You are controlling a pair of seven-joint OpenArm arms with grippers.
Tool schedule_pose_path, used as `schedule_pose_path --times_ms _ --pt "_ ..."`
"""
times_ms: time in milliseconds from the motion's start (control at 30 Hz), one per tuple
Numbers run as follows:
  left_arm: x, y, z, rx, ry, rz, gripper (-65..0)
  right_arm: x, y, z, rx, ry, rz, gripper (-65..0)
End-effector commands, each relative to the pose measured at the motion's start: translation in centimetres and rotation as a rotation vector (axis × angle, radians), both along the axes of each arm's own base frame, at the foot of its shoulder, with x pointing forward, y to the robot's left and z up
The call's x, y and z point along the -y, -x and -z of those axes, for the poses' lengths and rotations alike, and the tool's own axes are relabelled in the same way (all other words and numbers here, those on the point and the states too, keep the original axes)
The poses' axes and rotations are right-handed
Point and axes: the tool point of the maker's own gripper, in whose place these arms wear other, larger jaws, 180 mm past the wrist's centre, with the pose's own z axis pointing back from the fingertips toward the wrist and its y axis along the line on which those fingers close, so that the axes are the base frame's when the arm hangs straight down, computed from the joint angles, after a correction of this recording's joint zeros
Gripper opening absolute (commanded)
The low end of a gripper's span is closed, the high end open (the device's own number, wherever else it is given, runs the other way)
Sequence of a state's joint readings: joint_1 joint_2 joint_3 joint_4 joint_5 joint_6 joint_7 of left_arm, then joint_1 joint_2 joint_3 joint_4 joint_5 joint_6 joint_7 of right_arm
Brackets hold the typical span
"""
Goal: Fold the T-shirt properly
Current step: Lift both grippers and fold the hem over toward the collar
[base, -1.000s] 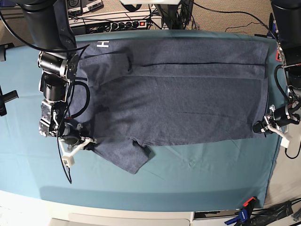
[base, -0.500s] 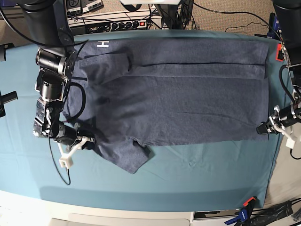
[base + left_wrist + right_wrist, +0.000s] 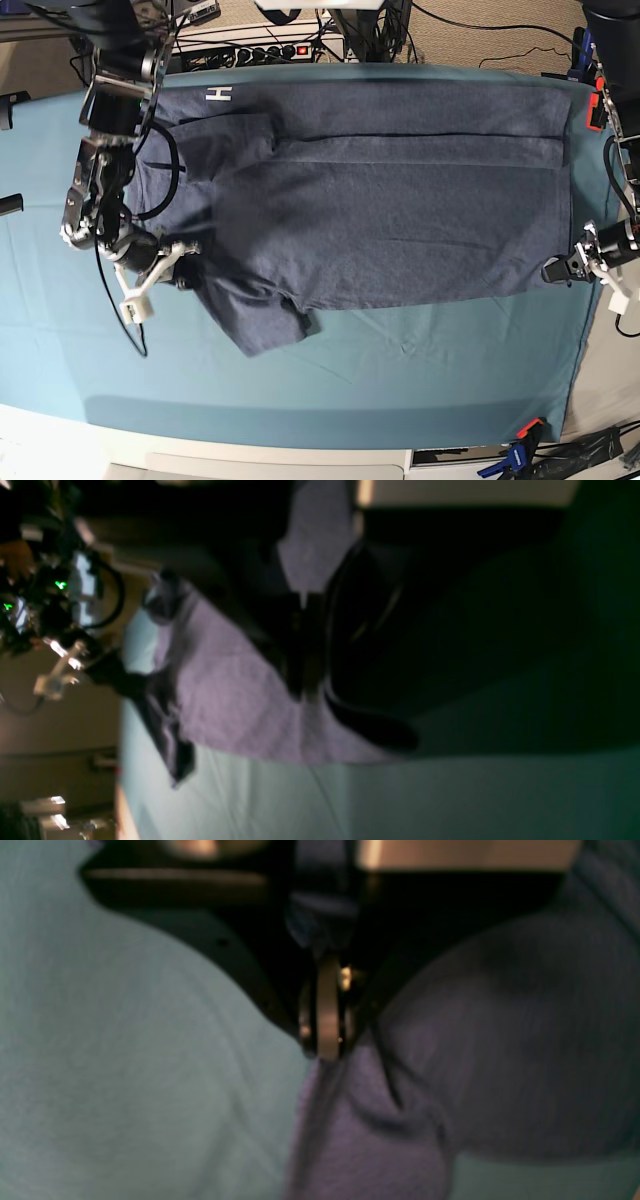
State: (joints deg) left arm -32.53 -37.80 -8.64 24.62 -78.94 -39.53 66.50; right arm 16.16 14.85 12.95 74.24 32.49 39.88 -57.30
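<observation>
The T-shirt (image 3: 380,210) lies spread flat across the teal table cloth (image 3: 420,380), stretched lengthwise from one arm to the other in the base view. Its far long edge is already folded inward, leaving a straight seam line running along the top third, and a scrap of white lettering (image 3: 219,95) peeks out near the far corner on the view's left. A short sleeve (image 3: 268,325) juts out toward the near edge of the table.

The right gripper (image 3: 178,272), on the view's left, is raised above the table at the shirt's near corner beside that sleeve, jaws pressed together on the fabric; the right wrist view shows the closed tips (image 3: 324,1040) with the blue-grey cloth (image 3: 450,1050) bunching up right under them. The left gripper (image 3: 556,270), on the view's right, is raised above the table at the opposite near corner by the hem, jaws likewise closed and pinching the edge of the shirt. The left wrist view is dark and blurred, but the shirt (image 3: 235,700) runs away from its tips toward the other arm. A power strip (image 3: 265,52) and cables lie beyond the table.
</observation>
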Motion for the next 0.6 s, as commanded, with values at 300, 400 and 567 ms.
schedule_pose_path --times_ms 300,400,567 --pt "-4.4 1.7 -2.6 0.006 -0.029 -0.009 -65.0 0.5 4.9 -2.2 0.05 0.084 -0.079 -65.0" --pt "-6.0 3.2 -2.4 -0.033 -0.064 -0.004 -65.0 1.1 6.4 -1.9 0.035 0.121 -0.093 -65.0" --pt "-8.1 5.4 -1.8 -0.085 -0.104 -0.016 -65.0 1.6 8.3 -1.9 0.024 0.134 -0.1 -65.0"
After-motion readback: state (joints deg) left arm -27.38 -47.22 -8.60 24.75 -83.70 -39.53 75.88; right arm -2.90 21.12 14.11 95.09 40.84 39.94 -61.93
